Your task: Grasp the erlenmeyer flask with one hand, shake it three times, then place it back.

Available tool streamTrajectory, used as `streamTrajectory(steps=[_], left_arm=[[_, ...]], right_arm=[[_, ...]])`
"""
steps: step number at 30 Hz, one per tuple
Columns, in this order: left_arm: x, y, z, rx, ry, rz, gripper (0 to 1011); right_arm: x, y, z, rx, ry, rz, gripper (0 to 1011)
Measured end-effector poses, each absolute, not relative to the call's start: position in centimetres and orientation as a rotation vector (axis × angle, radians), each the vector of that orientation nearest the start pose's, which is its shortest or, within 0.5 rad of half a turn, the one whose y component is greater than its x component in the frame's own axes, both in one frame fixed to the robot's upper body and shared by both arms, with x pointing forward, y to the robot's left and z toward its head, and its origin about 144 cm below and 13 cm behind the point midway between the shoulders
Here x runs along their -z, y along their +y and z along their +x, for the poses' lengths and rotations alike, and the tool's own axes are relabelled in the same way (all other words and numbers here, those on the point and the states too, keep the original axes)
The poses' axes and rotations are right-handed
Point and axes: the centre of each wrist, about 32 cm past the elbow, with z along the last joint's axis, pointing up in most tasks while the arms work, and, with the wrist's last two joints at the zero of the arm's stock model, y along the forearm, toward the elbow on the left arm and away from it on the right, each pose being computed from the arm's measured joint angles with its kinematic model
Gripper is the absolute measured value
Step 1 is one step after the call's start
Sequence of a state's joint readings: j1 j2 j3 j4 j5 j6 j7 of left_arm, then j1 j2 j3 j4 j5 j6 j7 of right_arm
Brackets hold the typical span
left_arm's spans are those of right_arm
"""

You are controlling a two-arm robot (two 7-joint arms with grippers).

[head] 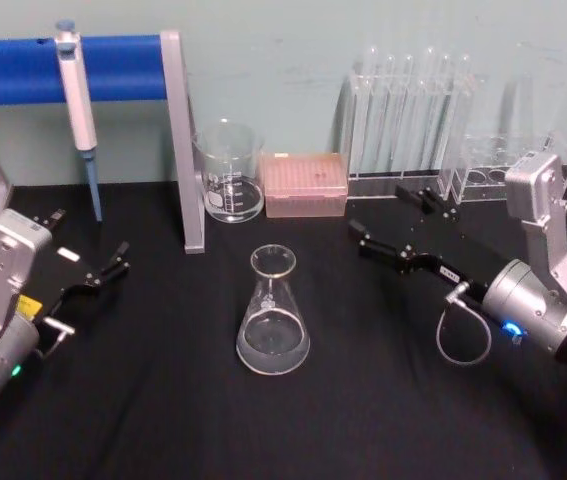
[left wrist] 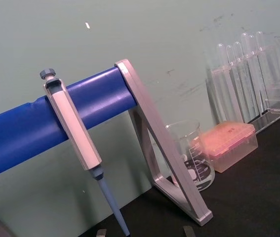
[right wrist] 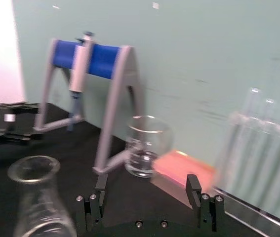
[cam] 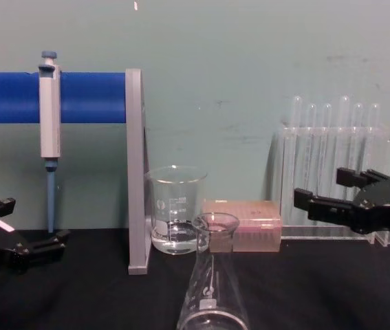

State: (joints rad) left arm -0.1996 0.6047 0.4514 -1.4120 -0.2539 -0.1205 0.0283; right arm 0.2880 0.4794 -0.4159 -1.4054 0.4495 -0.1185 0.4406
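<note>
At the black counter (head: 163,420) we see the erlenmeyer flask (head: 273,315) standing upright and untouched near the middle, a little clear liquid in its wide base, with the right hand (head: 388,222) stretched out well to its right and somewhat behind it, its slim black fingers (right wrist: 195,190) spread apart and holding nothing. The left hand (head: 111,268) waits at the counter's left side, well clear of the flask, fingers parted and empty. Behind the flask stand a graduated beaker (head: 229,170), a pink tip box (head: 305,184) just beside it, and a clear rack of test tubes (head: 408,120) against the pale green wall; a pipette (head: 78,110) hangs from a blue-barred stand (head: 178,140) at the back left. We judge the task to be at its first step: the approach, with no grasp made and no shaking begun. From the right wrist view the flask's rim sits off to one side of the gap between the fingers, so we reckon the next move calls for swinging the right hand toward the flask, lining the open fingers up on either side of the narrow neck, and closing firmly below the flared rim. The glass is smooth and holds liquid, so a loose or crooked grip could let it slip or slosh once the shaking starts.
</note>
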Motion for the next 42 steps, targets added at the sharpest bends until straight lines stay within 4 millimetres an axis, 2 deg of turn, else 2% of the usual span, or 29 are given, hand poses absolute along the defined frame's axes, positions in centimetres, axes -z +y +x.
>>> streamTrajectory(steps=[8, 20, 42], left_arm=[[-114.0, 31.0, 48.9, -1.248, -0.285, 0.304, 1001], [-114.0, 31.0, 48.9, -1.248, -0.285, 0.304, 1001], [-114.0, 31.0, 48.9, -1.248, -0.285, 0.304, 1001]], right_arm=[[-115.3, -26.3, 52.1, 0.988, -0.099, -0.072, 1003], [-112.7, -26.3, 52.2, 1.041, -0.014, -0.127, 1003], [-112.5, -26.5, 52.3, 1.022, -0.005, -0.128, 1003]])
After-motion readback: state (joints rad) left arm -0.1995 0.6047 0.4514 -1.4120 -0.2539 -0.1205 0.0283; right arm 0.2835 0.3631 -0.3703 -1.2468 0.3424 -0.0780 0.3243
